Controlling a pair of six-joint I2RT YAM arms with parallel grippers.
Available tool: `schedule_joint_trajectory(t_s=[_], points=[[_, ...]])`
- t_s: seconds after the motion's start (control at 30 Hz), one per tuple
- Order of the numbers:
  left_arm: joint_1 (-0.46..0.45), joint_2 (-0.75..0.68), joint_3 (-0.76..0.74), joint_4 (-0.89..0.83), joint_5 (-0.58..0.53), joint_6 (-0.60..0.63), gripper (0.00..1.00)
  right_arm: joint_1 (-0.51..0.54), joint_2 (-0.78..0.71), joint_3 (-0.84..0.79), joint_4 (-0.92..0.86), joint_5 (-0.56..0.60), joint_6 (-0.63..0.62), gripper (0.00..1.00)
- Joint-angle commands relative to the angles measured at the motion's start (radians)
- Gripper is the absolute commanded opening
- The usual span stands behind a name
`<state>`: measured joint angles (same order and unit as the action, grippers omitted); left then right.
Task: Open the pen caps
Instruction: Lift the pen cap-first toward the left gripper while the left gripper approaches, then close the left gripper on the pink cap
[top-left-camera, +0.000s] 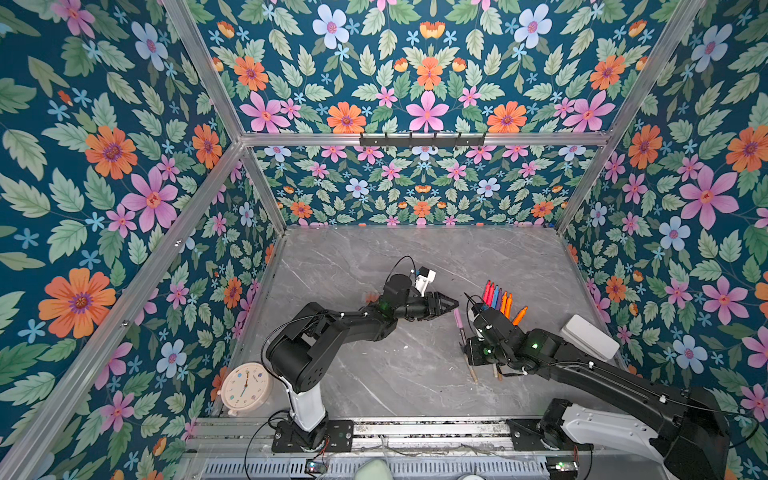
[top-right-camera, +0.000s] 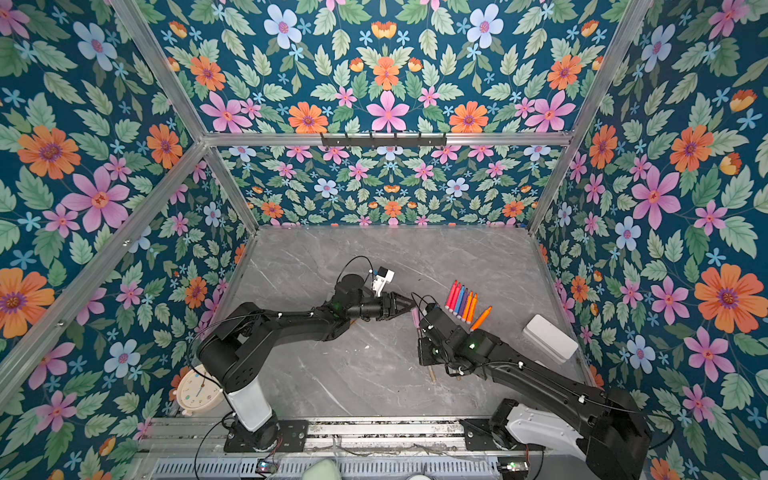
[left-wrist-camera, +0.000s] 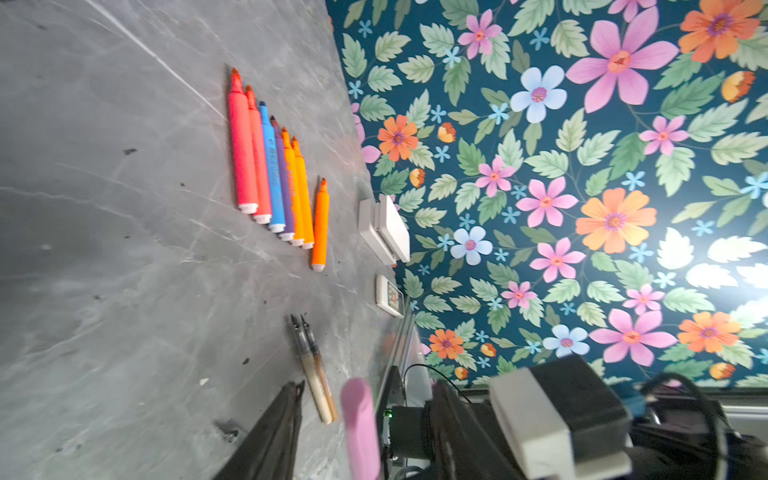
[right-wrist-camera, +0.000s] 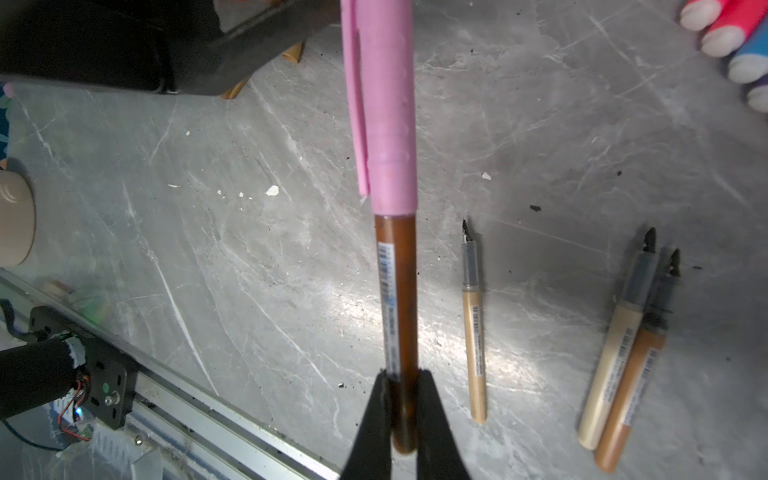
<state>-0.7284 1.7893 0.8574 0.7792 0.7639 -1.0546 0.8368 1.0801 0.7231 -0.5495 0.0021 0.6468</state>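
Pink pen cap (right-wrist-camera: 384, 104) is fitted on a brown pen (right-wrist-camera: 401, 291), which is held above the middle of the grey worktop (top-left-camera: 374, 374) with the cap end pointing far. The right claw (right-wrist-camera: 402, 375) is clenched on the pen's bare near end. The left claw (top-left-camera: 454, 305) reaches in from the left, released; in the left wrist view the cap sits between its spread fingers. Three uncapped tan pens (right-wrist-camera: 474, 332) lie on the worktop below the held pen. A row of bright markers (top-left-camera: 496, 299) lies to the far right.

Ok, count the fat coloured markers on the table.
7. Six lie side by side: two red markers, blue, purple, two orange; a seventh, orange, lies just apart. None looks hidden.
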Motion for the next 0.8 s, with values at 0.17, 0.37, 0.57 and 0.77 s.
schedule_joint_trajectory(t_s=[0.17,0.37,0.57,0.77], points=[[-0.014,0.03,0.02,0.115,0.094,-0.046,0.51,-0.004,-0.003,0.016,0.008,-0.014,-0.022,0.0],[-0.017,0.027,0.02,0.071,0.086,-0.01,0.5,-0.004,-0.037,0.039,-0.029,0.012,-0.029,0.0],[-0.031,0.025,0.028,0.072,0.105,0.003,0.45,-0.007,-0.031,0.035,-0.035,0.019,-0.031,0.0],[-0.057,0.024,0.041,0.087,0.145,0.004,0.35,-0.015,-0.037,0.032,-0.044,0.036,-0.032,0.0]])
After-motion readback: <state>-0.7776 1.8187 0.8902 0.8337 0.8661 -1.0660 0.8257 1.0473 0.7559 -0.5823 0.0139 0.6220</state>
